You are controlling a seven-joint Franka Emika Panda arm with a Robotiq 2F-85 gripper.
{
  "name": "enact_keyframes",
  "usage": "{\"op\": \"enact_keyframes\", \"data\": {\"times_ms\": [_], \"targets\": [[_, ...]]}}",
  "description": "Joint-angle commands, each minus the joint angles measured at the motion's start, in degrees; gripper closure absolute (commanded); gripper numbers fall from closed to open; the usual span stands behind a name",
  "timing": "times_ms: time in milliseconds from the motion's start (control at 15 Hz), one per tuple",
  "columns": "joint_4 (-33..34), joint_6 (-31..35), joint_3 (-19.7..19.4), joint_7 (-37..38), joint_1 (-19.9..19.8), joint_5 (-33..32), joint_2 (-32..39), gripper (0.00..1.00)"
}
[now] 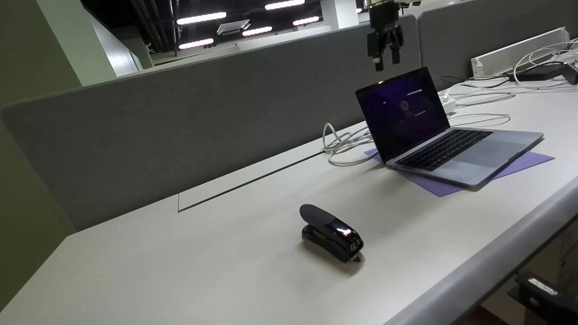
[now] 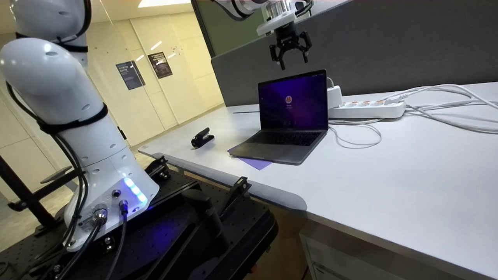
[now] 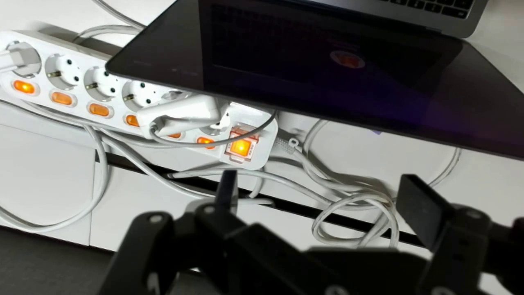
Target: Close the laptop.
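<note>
The laptop (image 2: pixel 290 120) lies below the gripper (image 2: pixel 294 63), whose parted fingers (image 3: pixel 421 213) seem to hang just behind the top edge of its raised screen (image 2: pixel 293 102).

In an exterior view: looking down across table (image 1: pixel 203 266), laptop (image 1: pixel 433 141) towards 2 o'clock; in an exterior view: tilted, near robot base (image 2: pixel 105 182) at 8 o'clock; wrist view: downward, close to laptop, claw (image 3: pixel 324 200) at 5 o'clock; shared by all: laptop, claw
</note>
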Motion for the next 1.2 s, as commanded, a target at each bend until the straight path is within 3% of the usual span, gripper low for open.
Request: {"op": "enact_keyframes", "data": {"times_ms": [0,1133], "targets": [[3.19,-0.87,0.79,1.66,-0.31,-0.97,2.54,0.0],[-2.08,-3.94,0.75,6.45,0.64,-2.55,1.27,0.0]]}}
